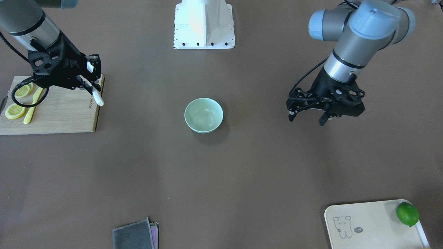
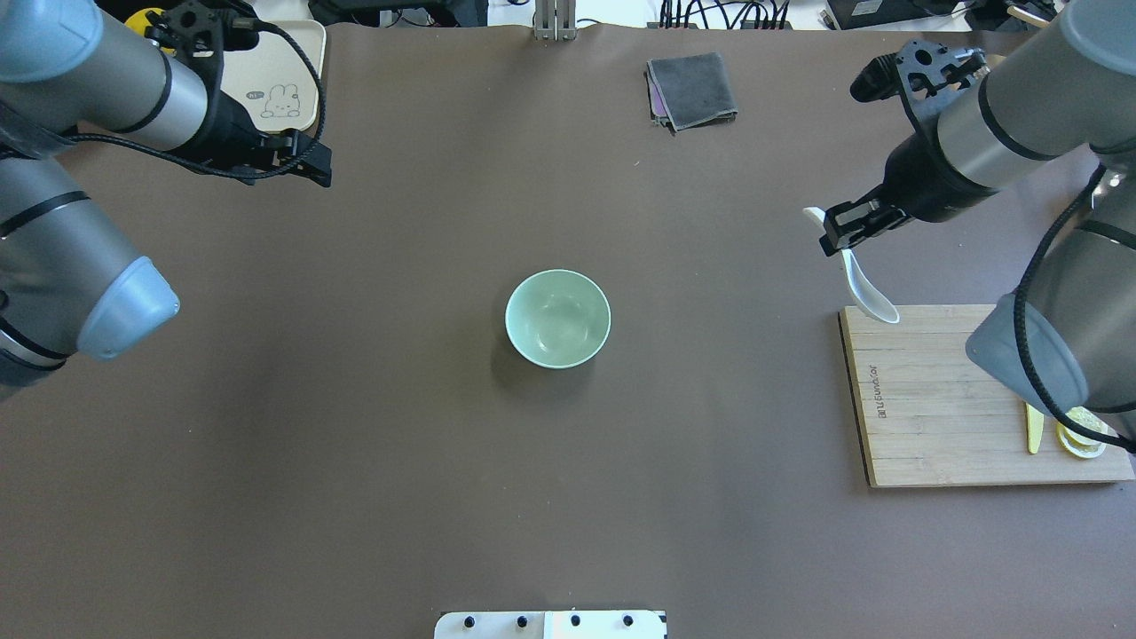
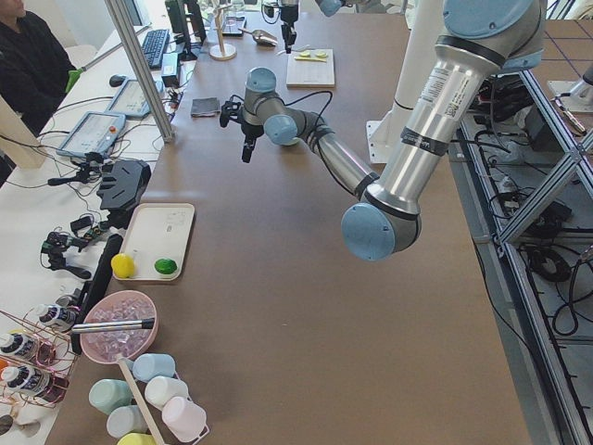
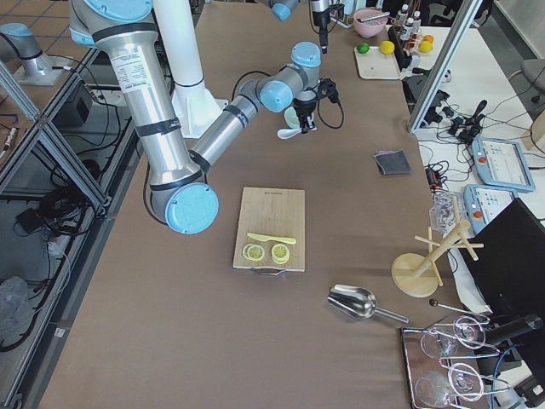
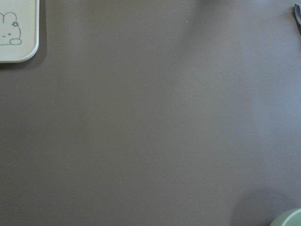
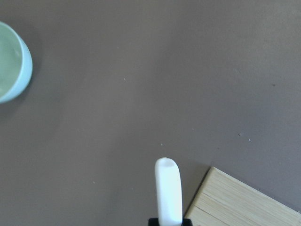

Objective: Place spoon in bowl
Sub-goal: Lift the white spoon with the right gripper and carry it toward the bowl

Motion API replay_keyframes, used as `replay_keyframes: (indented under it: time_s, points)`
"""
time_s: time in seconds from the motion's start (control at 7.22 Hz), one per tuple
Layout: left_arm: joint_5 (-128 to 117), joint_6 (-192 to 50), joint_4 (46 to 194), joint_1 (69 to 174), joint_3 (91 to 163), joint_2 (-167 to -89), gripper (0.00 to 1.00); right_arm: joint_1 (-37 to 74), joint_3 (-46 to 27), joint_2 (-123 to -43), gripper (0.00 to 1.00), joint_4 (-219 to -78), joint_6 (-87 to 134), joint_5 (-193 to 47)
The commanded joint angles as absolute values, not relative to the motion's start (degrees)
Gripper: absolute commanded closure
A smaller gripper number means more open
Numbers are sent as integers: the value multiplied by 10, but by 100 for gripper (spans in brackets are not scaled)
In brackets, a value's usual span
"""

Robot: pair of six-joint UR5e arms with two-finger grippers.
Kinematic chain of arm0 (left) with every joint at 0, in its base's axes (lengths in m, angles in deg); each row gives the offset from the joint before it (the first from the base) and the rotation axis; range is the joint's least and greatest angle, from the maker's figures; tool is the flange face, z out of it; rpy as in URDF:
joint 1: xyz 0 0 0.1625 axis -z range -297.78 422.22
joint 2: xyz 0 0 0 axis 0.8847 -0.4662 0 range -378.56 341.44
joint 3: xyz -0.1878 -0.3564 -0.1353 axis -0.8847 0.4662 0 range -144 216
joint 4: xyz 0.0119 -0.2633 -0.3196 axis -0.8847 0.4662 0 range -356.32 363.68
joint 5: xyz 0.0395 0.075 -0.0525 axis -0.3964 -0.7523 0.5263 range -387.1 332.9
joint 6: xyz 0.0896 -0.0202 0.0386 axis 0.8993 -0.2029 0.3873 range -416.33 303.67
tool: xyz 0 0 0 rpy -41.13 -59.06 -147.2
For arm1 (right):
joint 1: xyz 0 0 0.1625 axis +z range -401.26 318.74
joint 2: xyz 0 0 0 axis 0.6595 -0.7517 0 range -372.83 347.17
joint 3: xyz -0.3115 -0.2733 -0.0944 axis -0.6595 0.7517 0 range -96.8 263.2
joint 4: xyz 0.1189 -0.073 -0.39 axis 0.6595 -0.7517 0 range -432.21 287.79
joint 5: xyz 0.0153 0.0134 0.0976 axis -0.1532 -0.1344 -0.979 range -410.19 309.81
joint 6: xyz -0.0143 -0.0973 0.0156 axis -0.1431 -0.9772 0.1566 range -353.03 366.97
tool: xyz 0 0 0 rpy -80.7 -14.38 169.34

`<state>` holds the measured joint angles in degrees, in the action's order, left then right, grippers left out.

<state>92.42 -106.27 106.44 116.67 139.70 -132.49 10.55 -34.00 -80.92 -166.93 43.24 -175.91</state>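
The pale mint-green bowl [image 1: 203, 114] stands upright and empty at mid-table; it also shows in the overhead view [image 2: 557, 318] and at the left edge of the right wrist view [image 6: 11, 63]. My right gripper [image 1: 92, 83] is shut on the white spoon [image 1: 98, 97] and holds it above the table near the corner of the cutting board, well to the side of the bowl. In the overhead view the spoon [image 2: 866, 289] hangs scoop-down from the right gripper [image 2: 839, 232]. Its handle [image 6: 168, 190] shows in the right wrist view. My left gripper [image 1: 308, 119] is open and empty, apart from the bowl on its other side.
A wooden cutting board [image 1: 62, 110] holds lemon slices [image 1: 15, 111] and a yellow knife [image 1: 32, 107]. A cream tray [image 1: 370, 224] with a lime [image 1: 407, 213] is at the near corner. A folded grey cloth [image 1: 135, 237] lies at the front edge. The white robot base [image 1: 204, 24] stands behind the bowl.
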Motion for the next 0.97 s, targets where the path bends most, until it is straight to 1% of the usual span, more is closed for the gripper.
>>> replay_keyframes:
  time_s: [0.0,0.14,0.42,0.55,0.69,0.83]
  points:
    - [978,-971,1063,1234,1394,-1284,2,42,-282,-706,100,-1669,559,-1683]
    - [993,-951,1061,1253,1391,-1282,2,10,-244,-671,100,-1651,597,-1638]
    - [994,-948,1060,1257,1385,-1282,2,-55,-159,-664,100,-1497,709,-1549]
    - [994,-948,1060,1257,1380,-1283,2,-80,-115,-651,100,-1447,737,-1497]
    - [995,-948,1061,1258,1367,-1287,2,-90,-84,-623,100,-1436,770,-1471]
    - [995,-948,1064,1258,1363,-1290,2,-99,-72,-612,100,-1435,773,-1467]
